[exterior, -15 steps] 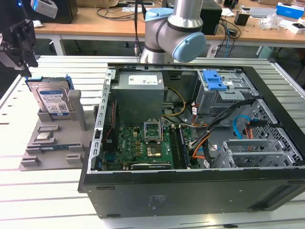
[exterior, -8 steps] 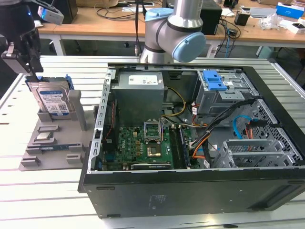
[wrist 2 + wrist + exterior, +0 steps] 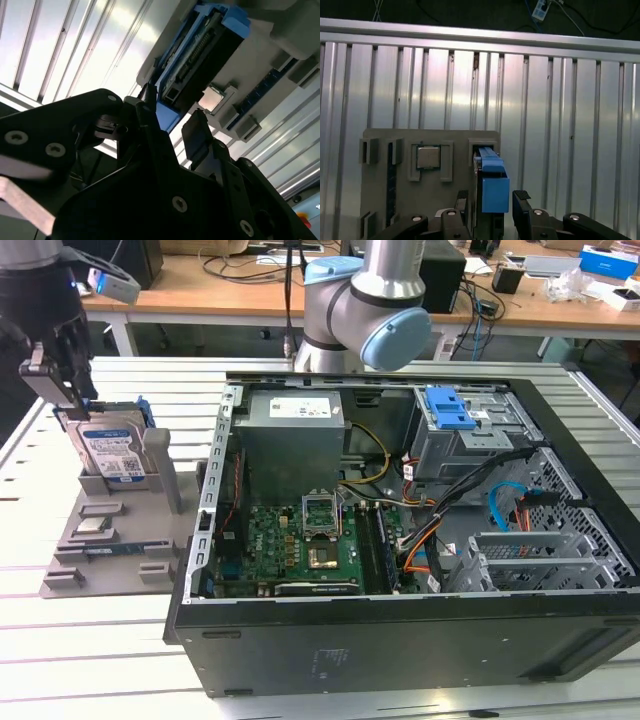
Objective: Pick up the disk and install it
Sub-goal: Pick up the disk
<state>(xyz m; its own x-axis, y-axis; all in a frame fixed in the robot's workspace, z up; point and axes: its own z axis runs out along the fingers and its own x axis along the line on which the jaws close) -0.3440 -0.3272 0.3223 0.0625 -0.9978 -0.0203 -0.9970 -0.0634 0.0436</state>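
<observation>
The black two-fingered hand [image 3: 491,199] hangs released, its spread fingers [image 3: 521,205] either side of the silver disk in its blue plastic carrier [image 3: 492,182], with gaps at both. The disk stands upright in a grey slotted holder [image 3: 120,540] on the ribbed metal worktop [image 3: 80,640]. An open black computer case [image 3: 400,640] is near on the exterior view's right.

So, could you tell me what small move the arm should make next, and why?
Probably ease the claw straight down a little: its open fingers straddle only the top edge of the disk, which stands upright in the grey holder.
</observation>
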